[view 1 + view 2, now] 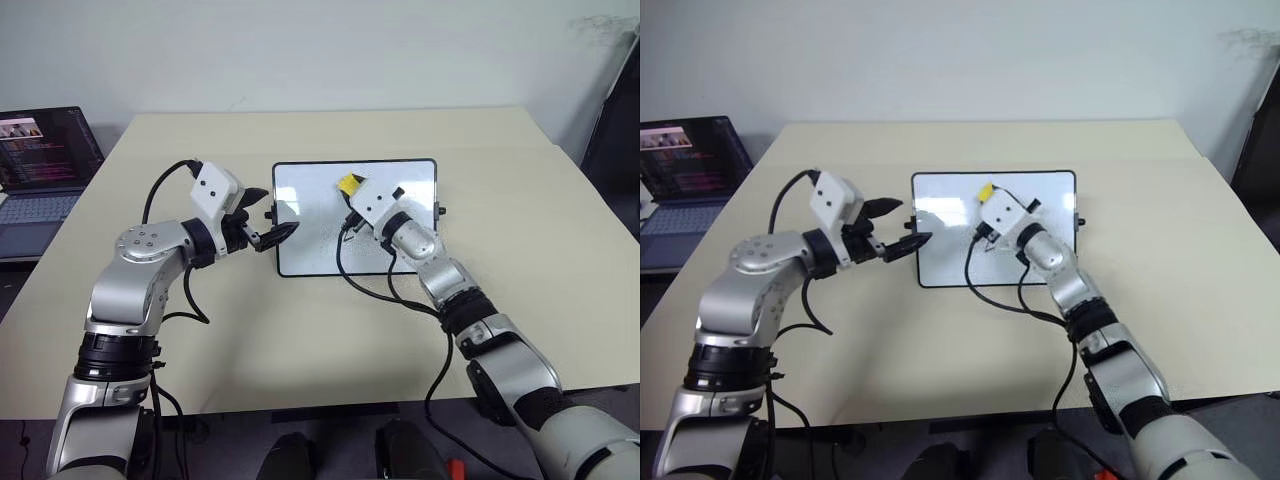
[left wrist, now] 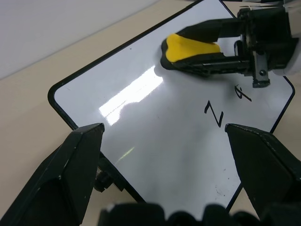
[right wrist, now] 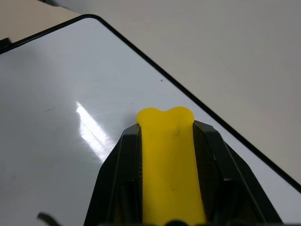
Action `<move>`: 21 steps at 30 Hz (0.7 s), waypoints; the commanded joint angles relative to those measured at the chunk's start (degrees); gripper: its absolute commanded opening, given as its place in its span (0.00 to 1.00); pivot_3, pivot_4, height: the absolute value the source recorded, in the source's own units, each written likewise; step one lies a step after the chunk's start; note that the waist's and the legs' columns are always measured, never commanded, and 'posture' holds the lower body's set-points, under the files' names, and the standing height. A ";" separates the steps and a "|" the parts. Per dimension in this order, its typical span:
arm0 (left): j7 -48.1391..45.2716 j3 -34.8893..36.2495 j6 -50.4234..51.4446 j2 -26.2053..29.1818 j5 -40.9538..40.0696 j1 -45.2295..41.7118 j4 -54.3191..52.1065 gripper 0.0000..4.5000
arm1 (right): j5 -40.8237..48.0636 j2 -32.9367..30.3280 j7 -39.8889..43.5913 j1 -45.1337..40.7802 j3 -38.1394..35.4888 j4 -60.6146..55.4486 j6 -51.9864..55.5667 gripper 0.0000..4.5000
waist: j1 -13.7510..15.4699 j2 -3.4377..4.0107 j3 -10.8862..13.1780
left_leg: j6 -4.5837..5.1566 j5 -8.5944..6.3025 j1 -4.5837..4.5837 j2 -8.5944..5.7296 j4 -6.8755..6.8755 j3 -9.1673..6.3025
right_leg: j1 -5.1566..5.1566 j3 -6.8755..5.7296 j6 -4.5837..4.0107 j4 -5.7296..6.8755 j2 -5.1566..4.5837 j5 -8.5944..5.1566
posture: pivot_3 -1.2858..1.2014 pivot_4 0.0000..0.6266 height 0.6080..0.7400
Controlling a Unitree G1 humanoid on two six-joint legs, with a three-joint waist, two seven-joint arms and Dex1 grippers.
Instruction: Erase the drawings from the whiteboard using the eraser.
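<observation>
Two marks, Z [image 2: 214, 113] and q [image 2: 242, 92], on whiteboard [image 2: 160, 141], right fingers [image 3: 165, 123] clamping yellow eraser [image 3: 168, 165], left fingers [image 2: 84, 155] spread apart.

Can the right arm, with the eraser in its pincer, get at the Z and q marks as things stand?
Probably yes. The right pincer holds the eraser over the whiteboard, the Z and q lie uncovered nearby, and the open left pincer stays at the edge.

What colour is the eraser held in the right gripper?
Bright yellow; the eraser shows best in the right wrist view, clamped between black jaws.
</observation>
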 commanded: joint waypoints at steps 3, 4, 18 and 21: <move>-0.03 1.10 -0.44 0.56 -0.51 -0.34 -2.34 1.00 | -0.77 -1.21 3.70 4.12 0.60 0.19 8.57 0.25 | 0.01 -0.05 -0.07 | 0.11 -0.06 0.08 0.00 0.00 0.00 | 0.05 0.00 -0.01 0.03 0.00 0.01 | 0.52 0.24 1.00; -0.07 1.08 -0.47 0.55 -0.52 -0.36 -2.33 1.00 | -0.17 -1.19 3.69 4.21 -0.09 -0.19 9.64 0.25 | 0.00 -0.05 -0.08 | 0.12 -0.06 0.09 0.00 0.00 0.00 | 0.05 0.00 -0.03 0.04 0.00 0.02 | 0.52 0.24 1.00; -0.07 1.55 -0.07 1.02 -0.51 2.02 -2.22 1.00 | 13.21 -0.91 11.97 11.32 -6.53 -30.97 18.41 0.25 | 0.95 -0.03 0.00 | 0.10 0.07 -0.20 -0.01 -0.01 -0.30 | -0.09 -0.04 -0.08 -0.06 0.01 0.17 | 0.52 0.24 1.00; -1.20 1.52 0.38 1.96 -0.84 3.82 -2.81 1.00 | 16.11 -1.32 14.37 14.06 -6.52 -38.19 21.53 0.25 | 0.51 -0.02 0.01 | -0.02 0.13 -0.28 0.01 -0.11 -0.27 | -0.20 -0.04 -0.07 -0.18 0.02 0.14 | 0.52 0.24 1.00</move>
